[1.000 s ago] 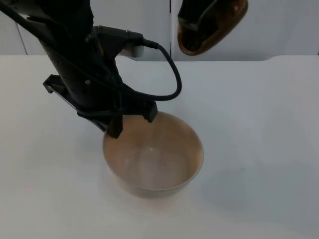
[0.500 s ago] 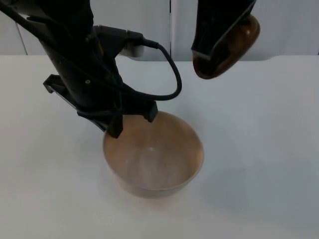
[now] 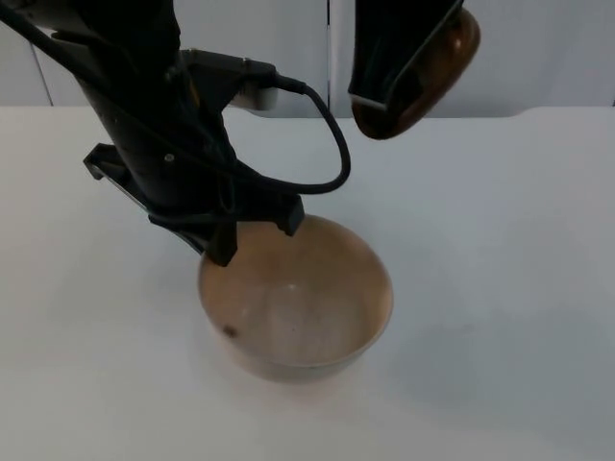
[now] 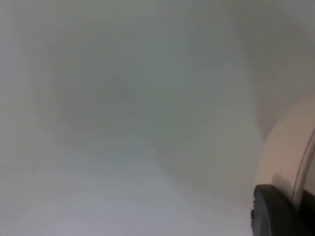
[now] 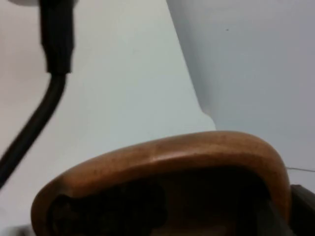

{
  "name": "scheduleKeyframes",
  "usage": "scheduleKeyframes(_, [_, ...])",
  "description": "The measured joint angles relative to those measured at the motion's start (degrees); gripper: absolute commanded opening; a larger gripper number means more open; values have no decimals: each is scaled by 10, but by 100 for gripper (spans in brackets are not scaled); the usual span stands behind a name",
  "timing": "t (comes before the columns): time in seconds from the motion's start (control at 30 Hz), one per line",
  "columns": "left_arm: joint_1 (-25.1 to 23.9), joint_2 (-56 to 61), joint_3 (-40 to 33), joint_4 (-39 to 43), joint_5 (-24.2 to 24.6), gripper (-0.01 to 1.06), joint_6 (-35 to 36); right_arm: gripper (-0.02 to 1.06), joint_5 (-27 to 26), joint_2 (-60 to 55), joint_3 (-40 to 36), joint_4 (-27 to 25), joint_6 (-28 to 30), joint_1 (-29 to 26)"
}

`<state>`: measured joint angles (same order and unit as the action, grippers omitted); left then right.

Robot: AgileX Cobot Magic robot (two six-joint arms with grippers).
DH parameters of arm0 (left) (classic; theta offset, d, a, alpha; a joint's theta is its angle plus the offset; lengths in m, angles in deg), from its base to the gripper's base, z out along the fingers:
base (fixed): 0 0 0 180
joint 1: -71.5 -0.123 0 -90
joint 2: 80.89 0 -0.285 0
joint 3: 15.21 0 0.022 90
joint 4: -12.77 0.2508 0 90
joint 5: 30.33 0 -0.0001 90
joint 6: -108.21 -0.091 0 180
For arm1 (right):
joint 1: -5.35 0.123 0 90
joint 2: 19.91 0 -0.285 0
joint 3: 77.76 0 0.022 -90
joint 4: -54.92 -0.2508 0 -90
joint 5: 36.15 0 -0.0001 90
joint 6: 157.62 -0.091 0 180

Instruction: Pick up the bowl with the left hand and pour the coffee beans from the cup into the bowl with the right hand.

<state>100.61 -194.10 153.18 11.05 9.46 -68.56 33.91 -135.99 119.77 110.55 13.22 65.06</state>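
Bowl: smooth tan bowl (image 3: 296, 305); one dark coffee bean (image 3: 230, 332) inside at 8 o'clock.
Left hand (image 3: 252, 229): pinching the bowl's rim at 11 o'clock, fingertips hidden.
Cup: brown wooden cup (image 3: 415, 82), tilted, partly cut off.
Right hand (image 3: 384, 58): clamped on the cup.

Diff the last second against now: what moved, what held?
The right gripper swung the brown cup right and lower, then back left and up, still tilted over the table beyond the bowl. One dark bean has appeared inside the bowl. The left gripper stays clamped on the bowl's rim; the bowl hasn't moved.
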Motion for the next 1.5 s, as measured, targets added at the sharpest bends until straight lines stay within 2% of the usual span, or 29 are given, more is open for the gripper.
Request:
scheduleKeyframes(0.97, [0,0,0,0,0,0,0,0,0,0,-23,80,-5,29])
scheduleKeyframes(1.5, [0,0,0,0,0,0,0,0,0,0,-25,98,-3,39])
